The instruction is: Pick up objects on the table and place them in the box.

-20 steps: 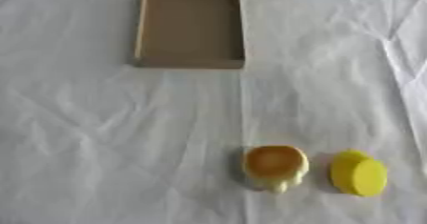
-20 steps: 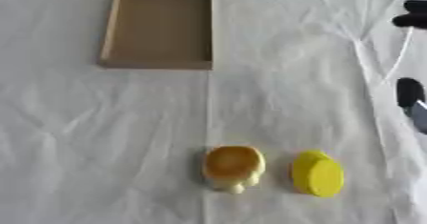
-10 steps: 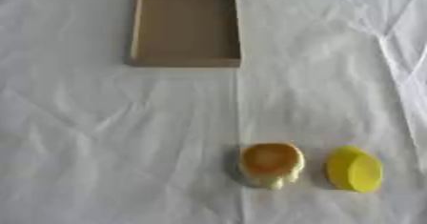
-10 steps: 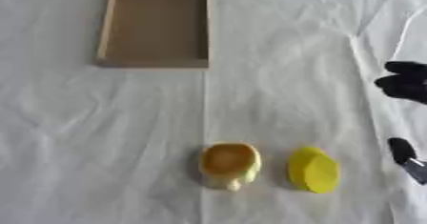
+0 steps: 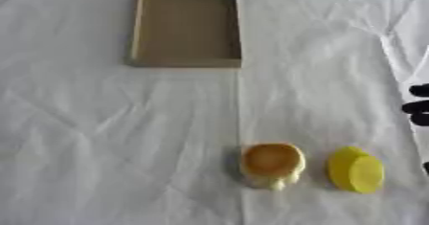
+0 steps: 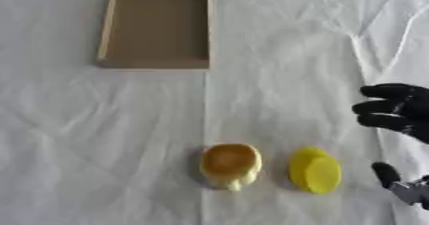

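Right hand point(image 6: 400, 111) has neared yellow disc point(image 6: 315, 170) (apart).

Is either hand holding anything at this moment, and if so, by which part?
Nothing is held. The right hand is open at the right edge, apart from the yellow object and the orange-topped object, which lie on the cloth.

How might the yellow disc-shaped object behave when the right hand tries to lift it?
The yellow disc looks smooth and rounded, so it may slip between fingers. It seems tilted on its edge, so a nudge from the right hand could tip or roll it.
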Controlling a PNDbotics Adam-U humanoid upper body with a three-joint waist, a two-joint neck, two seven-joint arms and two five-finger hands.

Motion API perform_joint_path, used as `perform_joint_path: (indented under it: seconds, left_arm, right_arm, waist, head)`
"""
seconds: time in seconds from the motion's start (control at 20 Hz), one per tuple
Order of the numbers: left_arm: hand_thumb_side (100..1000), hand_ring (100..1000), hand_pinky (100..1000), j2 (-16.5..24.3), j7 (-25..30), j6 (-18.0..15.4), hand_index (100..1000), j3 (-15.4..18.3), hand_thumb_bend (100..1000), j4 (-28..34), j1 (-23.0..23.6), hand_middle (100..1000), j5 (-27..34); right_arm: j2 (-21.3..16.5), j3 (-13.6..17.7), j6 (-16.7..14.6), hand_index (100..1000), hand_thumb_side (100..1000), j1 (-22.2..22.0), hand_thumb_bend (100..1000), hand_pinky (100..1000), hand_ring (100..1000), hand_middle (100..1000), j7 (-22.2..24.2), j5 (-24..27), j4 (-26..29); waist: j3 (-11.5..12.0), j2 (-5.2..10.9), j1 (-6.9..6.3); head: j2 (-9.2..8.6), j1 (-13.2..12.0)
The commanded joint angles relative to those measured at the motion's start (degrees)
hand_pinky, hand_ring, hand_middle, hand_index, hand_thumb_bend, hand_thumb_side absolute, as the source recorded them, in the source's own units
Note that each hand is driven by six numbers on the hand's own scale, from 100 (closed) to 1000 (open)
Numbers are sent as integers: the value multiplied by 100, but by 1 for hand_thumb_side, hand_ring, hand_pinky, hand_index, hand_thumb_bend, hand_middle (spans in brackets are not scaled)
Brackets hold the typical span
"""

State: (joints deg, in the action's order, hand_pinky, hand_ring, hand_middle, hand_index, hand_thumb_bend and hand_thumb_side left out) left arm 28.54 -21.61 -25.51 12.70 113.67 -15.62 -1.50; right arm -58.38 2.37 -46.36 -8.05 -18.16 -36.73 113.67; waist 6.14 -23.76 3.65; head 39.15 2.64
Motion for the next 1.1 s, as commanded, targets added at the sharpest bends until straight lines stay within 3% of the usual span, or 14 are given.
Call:
perform_joint_path:
  seconds: [0.05, 0.7, 1.1]
  left_arm:
    - [574, 864, 864, 162, 41, 8, 863, 6, 153, 92, -25, 811, 20]
    - [587, 866, 865, 111, 121, 48, 863, -25, 142, 92, 33, 813, 54]
    - [594, 868, 865, 45, 124, 76, 864, -7, 136, 92, 55, 814, 60]
  right_arm:
    - [-276, -59, -8, 934, 542, 39, 100, 910, 967, 844, 90, -26, 93]
    - [-415, -358, 296, 953, 517, 113, 100, 926, 999, 861, 791, -55, 93]
    - [-421, -463, 449, 954, 487, 283, 100, 932, 1000, 860, 1002, 235, 93]
  waist:
    - [9, 141, -14]
    - [2, 156, -2]
    - [5, 157, -22]
  head:
    - [-66, 15]
    - [-64, 21]
    - [-50, 205]
